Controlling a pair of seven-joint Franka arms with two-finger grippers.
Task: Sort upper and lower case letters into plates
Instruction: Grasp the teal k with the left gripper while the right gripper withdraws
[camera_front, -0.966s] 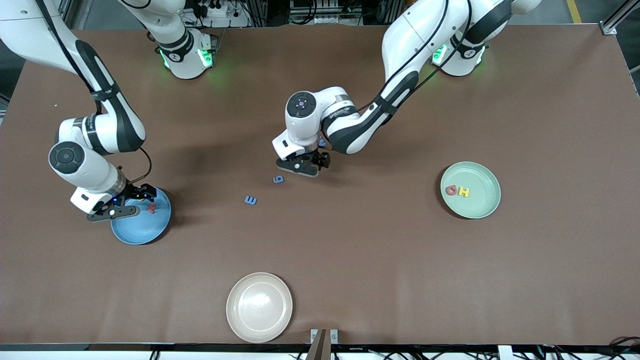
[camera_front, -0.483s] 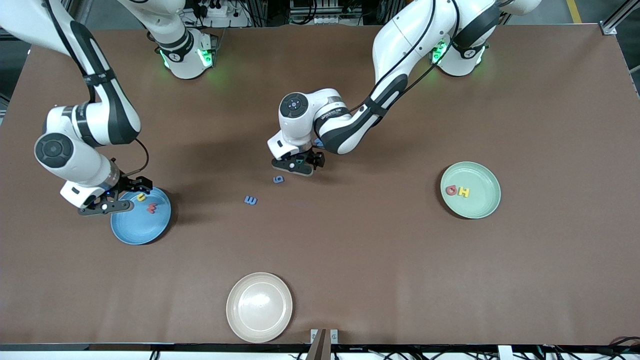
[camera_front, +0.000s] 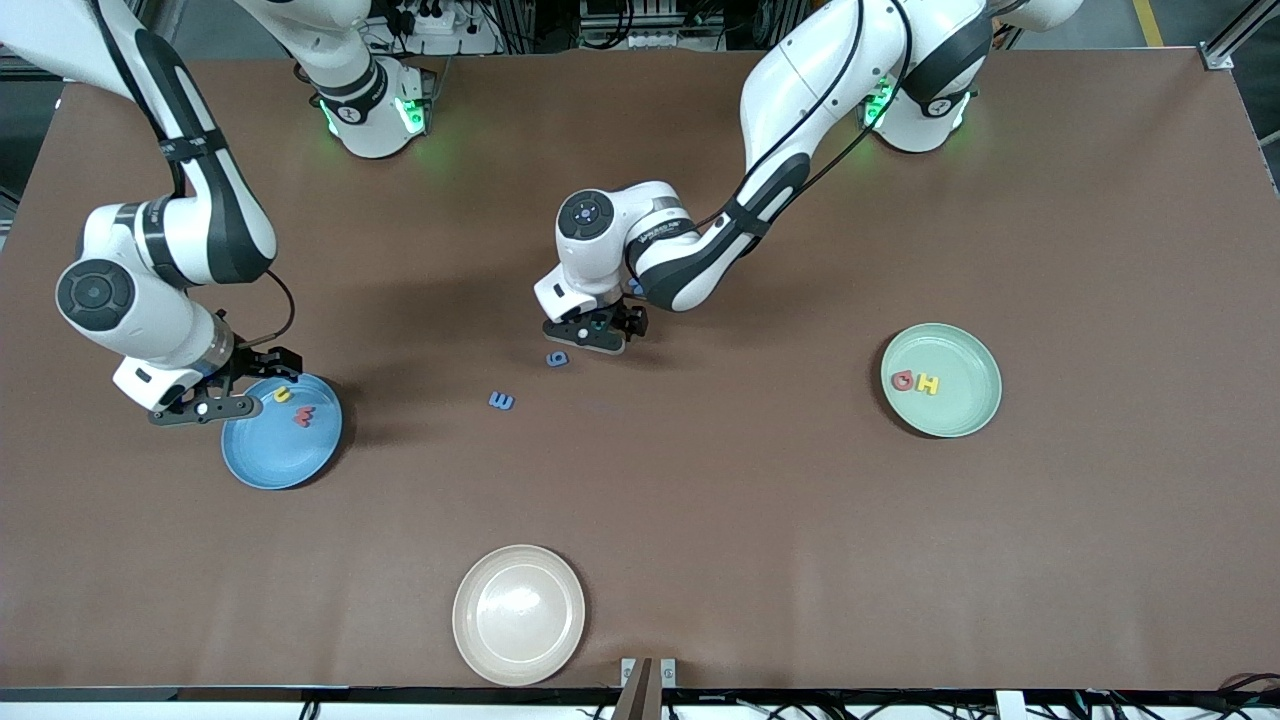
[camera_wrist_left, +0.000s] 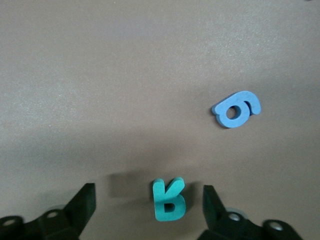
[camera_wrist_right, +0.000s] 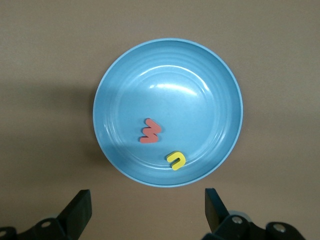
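My left gripper (camera_front: 596, 327) is low over the middle of the table, open, and a teal letter (camera_wrist_left: 169, 200) lies flat between its fingers without touching either. A blue letter (camera_wrist_left: 236, 108) lies close by (camera_front: 557, 358), and another blue letter (camera_front: 501, 401) is nearer the front camera. The blue plate (camera_front: 275, 455) holds a red letter (camera_wrist_right: 150, 131) and a yellow letter (camera_wrist_right: 176, 160). My right gripper (camera_front: 213, 398) hangs open and empty over the table at that plate's rim (camera_wrist_right: 220, 75). The mint plate (camera_front: 955, 415) holds a red letter (camera_front: 902, 381) and a yellow letter (camera_front: 928, 384).
A cream-beige plate (camera_front: 519, 614) sits near the table's front edge. The left arm's forearm stretches low over the table from its base toward the middle. Wide bare tabletop lies between the plates.
The right gripper has drawn off the blue plate toward its end of the table, uncovering the yellow letter. The left gripper shifted slightly and settled around the teal letter.
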